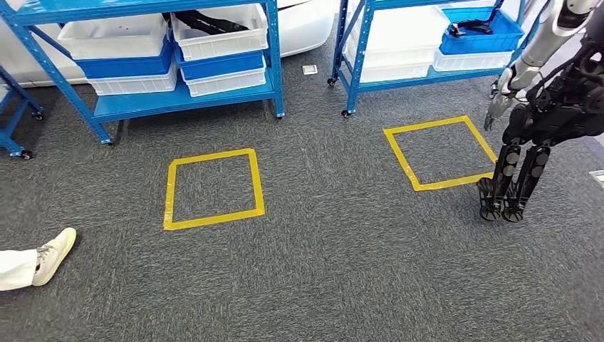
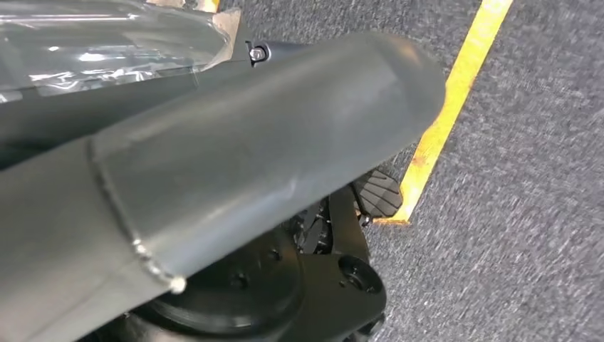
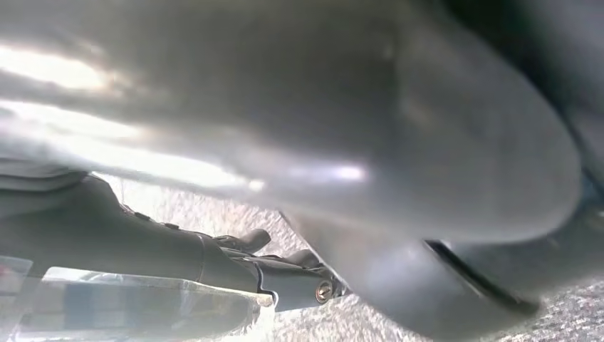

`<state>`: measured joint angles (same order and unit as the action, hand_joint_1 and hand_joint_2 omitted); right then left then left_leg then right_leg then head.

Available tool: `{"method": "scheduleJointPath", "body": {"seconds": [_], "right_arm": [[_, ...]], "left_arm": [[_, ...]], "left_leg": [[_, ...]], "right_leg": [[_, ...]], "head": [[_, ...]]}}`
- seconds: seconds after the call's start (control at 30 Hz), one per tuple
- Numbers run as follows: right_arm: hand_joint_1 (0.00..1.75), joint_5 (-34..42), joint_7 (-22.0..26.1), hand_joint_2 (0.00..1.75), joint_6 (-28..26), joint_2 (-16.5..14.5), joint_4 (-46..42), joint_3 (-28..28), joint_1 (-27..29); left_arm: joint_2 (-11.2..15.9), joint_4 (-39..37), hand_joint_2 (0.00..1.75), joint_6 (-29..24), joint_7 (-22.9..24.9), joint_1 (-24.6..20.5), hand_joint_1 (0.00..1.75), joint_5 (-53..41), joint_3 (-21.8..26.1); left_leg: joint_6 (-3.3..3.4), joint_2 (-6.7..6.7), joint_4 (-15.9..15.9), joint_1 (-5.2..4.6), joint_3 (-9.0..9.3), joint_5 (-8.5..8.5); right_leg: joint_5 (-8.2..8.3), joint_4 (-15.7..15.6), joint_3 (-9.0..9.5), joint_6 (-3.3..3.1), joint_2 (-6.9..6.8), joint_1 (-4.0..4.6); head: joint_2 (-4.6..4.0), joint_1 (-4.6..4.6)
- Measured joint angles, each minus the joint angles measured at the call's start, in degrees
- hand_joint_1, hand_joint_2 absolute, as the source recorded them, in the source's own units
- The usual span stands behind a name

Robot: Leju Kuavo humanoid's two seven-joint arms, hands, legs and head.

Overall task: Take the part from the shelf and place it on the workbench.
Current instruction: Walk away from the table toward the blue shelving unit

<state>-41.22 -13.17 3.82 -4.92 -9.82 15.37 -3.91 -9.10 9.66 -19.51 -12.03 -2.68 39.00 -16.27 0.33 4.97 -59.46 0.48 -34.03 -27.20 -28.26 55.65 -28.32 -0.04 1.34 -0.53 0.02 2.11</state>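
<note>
A dark part (image 1: 206, 21) lies in a white bin (image 1: 222, 32) on the left blue shelf (image 1: 181, 100), far ahead of me. Another dark part (image 1: 470, 28) lies in a blue bin (image 1: 478, 39) on the right shelf (image 1: 360, 53). My left hand (image 2: 249, 142) hangs above the grey carpet, its thick grey thumb close to the camera, beside a yellow tape line (image 2: 456, 92). My right hand (image 3: 356, 142) also hangs low, with dark fingers (image 3: 235, 263) over the carpet. I see nothing held in either hand, and how their fingers stand is hidden.
Two yellow tape squares (image 1: 214, 189) (image 1: 440, 153) mark the carpet in front of the shelves. Another humanoid robot (image 1: 548, 107) stands at the right square's corner. A person's white shoe (image 1: 53, 253) reaches in at the left edge. Stacked white and blue bins (image 1: 125, 57) fill the shelves.
</note>
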Motion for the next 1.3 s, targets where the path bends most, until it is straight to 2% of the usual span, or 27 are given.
{"method": "scheduleJointPath", "body": {"seconds": [0.07,0.1,0.13,0.17,0.2,0.27,0.3,0.37,0.43,0.47,0.5,0.57,0.63,0.67,0.7,0.73,0.77,0.83,0.87,0.97,1.03,1.1,1.13,1.17,1.23,1.27,1.3], "right_arm": [[0.00,-0.09,0.16,0.00,0.08,0.00,0.01,0.00,0.26],[0.00,-0.11,0.23,0.00,0.15,0.03,0.01,0.00,0.34],[0.00,-0.08,0.28,0.00,0.22,0.07,0.01,-0.01,0.36],[0.00,0.00,0.35,0.00,0.28,0.10,0.01,-0.02,0.35],[0.00,0.10,0.42,0.00,0.32,0.11,0.01,-0.03,0.34],[0.00,0.21,0.50,0.00,0.34,0.10,0.01,-0.07,0.30],[0.00,0.20,0.53,0.00,0.34,0.10,0.01,-0.08,0.24],[0.00,0.09,0.54,0.00,0.34,0.13,0.01,-0.08,0.00],[0.00,-0.04,0.44,0.00,0.31,0.11,0.00,-0.07,-0.27],[0.00,-0.09,0.34,0.00,0.28,0.11,0.00,-0.08,-0.34],[0.00,-0.14,0.21,0.00,0.26,0.13,0.00,-0.09,-0.31],[0.00,-0.16,0.02,0.00,0.24,0.20,0.01,-0.15,-0.21],[0.00,-0.09,-0.03,0.00,0.23,0.28,0.01,-0.29,-0.25],[0.00,-0.05,-0.03,0.00,0.22,0.33,0.01,-0.39,-0.30],[0.00,-0.03,-0.07,0.00,0.22,0.37,0.01,-0.50,-0.35],[0.00,-0.03,-0.15,0.00,0.22,0.40,0.01,-0.59,-0.37],[0.00,-0.03,-0.23,0.00,0.22,0.44,0.01,-0.67,-0.33],[0.00,-0.04,-0.34,0.00,0.20,0.49,0.02,-0.75,-0.24],[0.00,-0.05,-0.35,0.00,0.18,0.50,0.02,-0.76,-0.17],[0.00,-0.04,-0.36,0.00,0.14,0.51,0.03,-0.80,-0.03],[0.00,-0.01,-0.36,0.00,0.13,0.42,0.03,-0.81,-0.03],[0.00,0.09,-0.37,0.00,0.11,0.34,0.00,-0.84,-0.03],[0.00,0.16,-0.37,0.00,0.09,0.38,-0.01,-0.87,-0.02],[0.00,0.25,-0.37,0.00,0.05,0.42,-0.02,-0.92,0.00],[0.00,0.49,-0.32,0.00,-0.04,0.55,-0.02,-1.14,0.03],[0.00,0.61,-0.25,0.00,-0.11,0.63,-0.03,-1.28,0.00],[0.00,0.69,-0.21,0.00,-0.17,0.72,-0.03,-1.43,-0.03]], "left_arm": [[0.04,0.00,0.00,-0.43,-0.08,-0.15,0.00,0.26,0.11],[0.04,0.00,0.00,-0.57,-0.09,-0.16,0.00,0.45,0.22],[0.05,0.00,0.00,-0.68,-0.10,-0.14,0.00,0.66,0.34],[0.06,0.00,0.00,-0.75,-0.09,-0.09,0.00,0.83,0.49],[0.08,0.00,0.00,-0.79,-0.09,-0.04,0.00,0.96,0.67],[0.11,0.02,0.00,-0.83,-0.09,0.00,0.00,1.06,0.98],[0.10,0.04,0.00,-0.82,-0.09,-0.02,0.00,1.08,1.11],[0.02,0.07,0.00,-0.82,-0.07,-0.06,0.00,1.24,1.31],[-0.06,0.07,0.00,-0.91,-0.04,-0.04,0.00,1.55,1.45],[-0.09,0.08,0.00,-0.97,-0.03,-0.03,0.00,1.67,1.47],[-0.14,0.08,0.00,-1.02,-0.03,-0.06,0.00,1.73,1.49],[-0.26,0.09,0.00,-0.89,-0.03,-0.12,0.00,1.77,1.50],[-0.34,0.09,0.00,-0.55,-0.13,-0.12,0.00,1.85,1.50],[-0.36,0.09,0.00,-0.40,-0.24,-0.12,0.00,1.92,1.51],[-0.36,0.09,0.00,-0.29,-0.35,-0.11,0.00,1.99,1.52],[-0.37,0.09,0.00,-0.22,-0.45,-0.11,0.00,2.05,1.53],[-0.40,0.09,0.00,-0.20,-0.52,-0.11,0.00,2.07,1.54],[-0.46,0.09,0.00,-0.17,-0.58,-0.11,0.00,2.07,1.55],[-0.46,0.09,0.00,-0.16,-0.60,-0.11,0.00,2.07,1.56],[-0.39,0.09,0.00,-0.16,-0.62,-0.05,0.00,2.06,1.72],[-0.31,0.09,0.00,-0.08,-0.62,-0.07,0.00,1.99,1.82],[-0.27,0.13,0.00,0.22,-0.64,-0.06,0.00,1.84,1.85],[-0.29,0.15,0.00,0.46,-0.67,-0.04,0.00,1.76,1.86],[-0.27,0.16,0.00,0.75,-0.72,-0.02,0.00,1.70,1.87],[-0.19,0.16,0.00,1.41,-0.84,0.02,0.00,1.56,1.89],[-0.13,0.16,0.00,1.70,-0.90,0.07,0.00,1.44,1.89],[-0.06,0.16,0.00,1.95,-0.95,0.16,0.00,1.29,1.89]], "left_leg": [[-0.67,-3.50,-6.28,0.08,-3.11,-3.55],[-0.99,-4.20,-10.06,0.23,-5.08,-5.23],[-1.27,-4.53,-12.92,0.41,-6.63,-6.13],[-1.48,-4.76,-13.85,0.58,-7.21,-5.88],[-1.63,-5.08,-12.53,0.74,-6.58,-4.58],[-1.72,-6.05,-5.19,0.96,-2.59,-0.80],[-1.54,-6.45,-1.72,0.93,-0.60,0.43],[-0.89,-6.66,1.52,0.66,1.26,1.08],[0.05,-6.26,1.80,0.39,1.24,1.12],[0.50,-6.07,2.03,0.40,1.28,1.28],[0.97,-5.90,2.25,0.48,1.34,1.46],[1.56,-5.56,2.48,0.59,1.35,1.63],[1.75,-5.11,2.47,0.53,1.30,1.58],[1.77,-4.81,2.46,0.50,1.34,1.55],[1.76,-4.48,2.45,0.48,1.43,1.54],[1.74,-4.15,2.45,0.49,1.54,1.52],[1.68,-3.84,2.44,0.49,1.62,1.51],[1.29,-3.39,2.31,0.21,1.65,1.39],[1.09,-3.27,2.21,0.06,1.61,1.23],[1.45,-3.24,2.16,0.03,1.64,0.97],[1.71,-3.31,2.57,0.06,1.94,1.08],[2.28,-3.35,5.17,0.34,3.58,1.92],[2.65,-3.38,6.94,0.52,4.71,2.50],[2.83,-3.43,8.41,0.82,5.67,3.06],[2.60,-3.61,9.42,1.26,6.36,3.31],[2.18,-3.66,9.44,1.65,6.44,3.18],[1.60,-3.67,9.33,2.13,6.55,2.92]], "right_leg": [[0.00,-0.19,0.19,-0.46,-1.47,-0.08],[-0.06,-0.18,0.23,-0.61,-2.21,-0.05],[-0.16,-0.17,0.24,-0.66,-2.93,-0.04],[-0.28,-0.15,0.26,-0.65,-3.60,-0.05],[-0.43,-0.14,0.35,-0.55,-4.22,-0.08],[-0.88,-0.08,0.65,-0.04,-5.06,-0.11],[-1.20,0.01,0.78,0.34,-5.35,0.02],[-1.63,0.13,0.98,1.04,-5.75,0.25],[-1.76,0.09,1.29,1.60,-5.95,0.23],[-2.08,0.48,1.23,1.81,-5.51,0.10],[-2.89,1.80,0.71,1.87,-4.73,0.00],[-5.85,8.05,-2.41,1.59,-2.71,-0.18],[-8.42,15.59,-6.28,1.50,-1.82,-0.19],[-8.54,17.16,-7.18,1.75,-1.69,-0.20],[-7.69,16.45,-7.00,2.17,-1.63,-0.22],[-6.08,13.51,-5.80,2.62,-1.61,-0.24],[-4.14,9.27,-4.03,2.97,-1.52,-0.27],[-1.29,2.47,-1.46,2.82,-1.31,-0.15],[-0.66,0.92,-1.00,2.50,-1.22,-0.11],[-0.30,0.50,-0.96,1.95,-1.24,0.05],[-0.11,0.02,-0.53,2.10,-1.25,-0.16],[0.04,-0.55,0.18,2.32,-1.29,-0.28],[-0.40,0.12,-0.07,2.26,-1.29,-0.17],[-1.38,2.11,-0.98,2.12,-1.27,-0.18],[-4.41,9.14,-4.88,2.12,-1.22,-0.61],[-5.42,12.25,-6.63,2.48,-1.21,-0.96],[-5.53,13.65,-7.42,3.23,-1.22,-1.43]], "head": [[0.00,-0.11],[0.00,-0.13],[0.00,-0.13],[0.00,-0.13],[0.00,-0.13],[0.00,-0.13],[0.00,-0.11],[0.00,0.06],[0.00,0.20],[0.00,0.21],[0.00,0.21],[0.00,0.27],[0.00,0.32],[0.00,0.32],[0.00,0.33],[0.00,0.33],[0.00,0.34],[0.00,0.32],[0.00,0.31],[0.00,0.28],[0.00,0.26],[-0.01,0.12],[-0.01,0.04],[-0.02,0.02],[-0.02,0.03],[-0.02,0.03],[-0.02,0.02]]}}
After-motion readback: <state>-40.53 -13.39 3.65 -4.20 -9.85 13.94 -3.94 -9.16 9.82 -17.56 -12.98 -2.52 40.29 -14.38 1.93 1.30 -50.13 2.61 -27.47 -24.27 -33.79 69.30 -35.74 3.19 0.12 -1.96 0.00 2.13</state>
